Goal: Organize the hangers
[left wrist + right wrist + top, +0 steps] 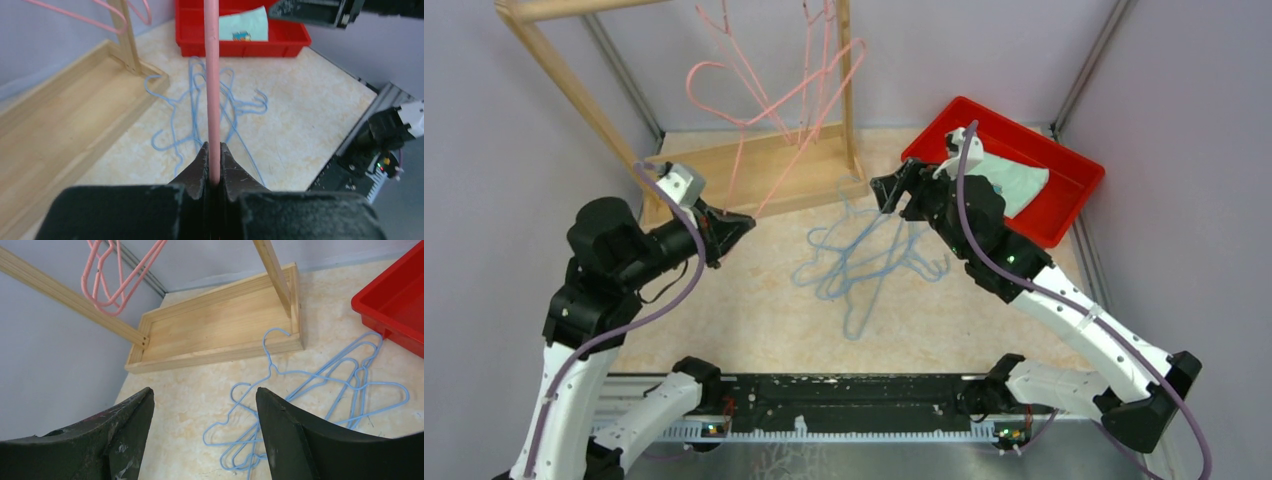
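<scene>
Overhead view of a two-armed robot sorting wire clothes hangers around a wooden rack (714,165). The left gripper (214,150), just in front of the rack's base, is pinched tight on the thin wire of a pink hanger (213,75), which slants up from the jaws towards the rack's right post. Whether its hook has caught on anything cannot be told. Other pink hangers (709,64) dangle from the rack above. The right gripper (204,395) is spread wide and empty, and hovers over a tangle of light blue hangers (854,262) lying on the table just right of the rack's base.

The step looks like hanging the pink hanger. A thin wire can swivel in a pinch, so a firm grip matters. The hook should go above the rail and be lowered on, steering clear of neighbouring hangers. Release should wait until the rail bears the weight.
</scene>
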{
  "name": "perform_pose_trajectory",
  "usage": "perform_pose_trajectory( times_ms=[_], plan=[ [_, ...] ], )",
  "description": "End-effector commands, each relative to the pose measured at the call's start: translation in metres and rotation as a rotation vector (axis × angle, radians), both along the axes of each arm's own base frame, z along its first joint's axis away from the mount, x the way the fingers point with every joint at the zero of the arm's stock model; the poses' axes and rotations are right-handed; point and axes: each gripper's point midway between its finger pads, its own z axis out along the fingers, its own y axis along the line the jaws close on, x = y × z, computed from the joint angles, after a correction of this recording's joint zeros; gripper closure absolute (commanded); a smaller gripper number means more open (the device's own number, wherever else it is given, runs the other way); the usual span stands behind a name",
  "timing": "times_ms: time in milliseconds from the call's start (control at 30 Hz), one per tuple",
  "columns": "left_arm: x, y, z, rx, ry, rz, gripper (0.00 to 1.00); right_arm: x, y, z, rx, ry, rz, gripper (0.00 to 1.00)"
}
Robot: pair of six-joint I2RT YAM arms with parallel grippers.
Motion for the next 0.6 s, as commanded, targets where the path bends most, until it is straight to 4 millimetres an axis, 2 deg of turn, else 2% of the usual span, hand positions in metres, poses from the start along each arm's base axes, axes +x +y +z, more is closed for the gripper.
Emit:
perform_pose_trajectory(
  times_ms=[0, 100, 133, 333, 433, 567],
  plan=[
    [0.012, 0.024, 0.058, -0.1, -0.168, 0.177, 1.0, 0.008, -0.002, 0.015, 0.012, -0.05, -0.023, 0.26],
    [0.022, 0.051, 0.062, -0.101, -0.17, 0.351, 1.0, 0.008, -0.001, 0.012, 0.008, -0.046, -0.021, 0.26],
    [0.027, 0.065, 0.059, -0.089, -0.161, 0.434, 1.0, 0.008, -0.001, 0.012, 0.007, -0.046, -0.021, 0.26],
    [0.036, 0.112, 0.028, -0.049, -0.069, 0.725, 1.0, 0.009, 0.0, 0.011, -0.003, -0.046, -0.015, 0.26],
    [0.04, 0.127, 0.021, -0.055, -0.042, 0.833, 1.0, 0.011, 0.0, 0.011, -0.008, -0.046, -0.016, 0.26],
    [0.049, 0.134, 0.01, -0.021, -0.003, 0.895, 1.0, 0.011, -0.002, 0.014, -0.009, -0.053, -0.019, 0.26]
  ],
)
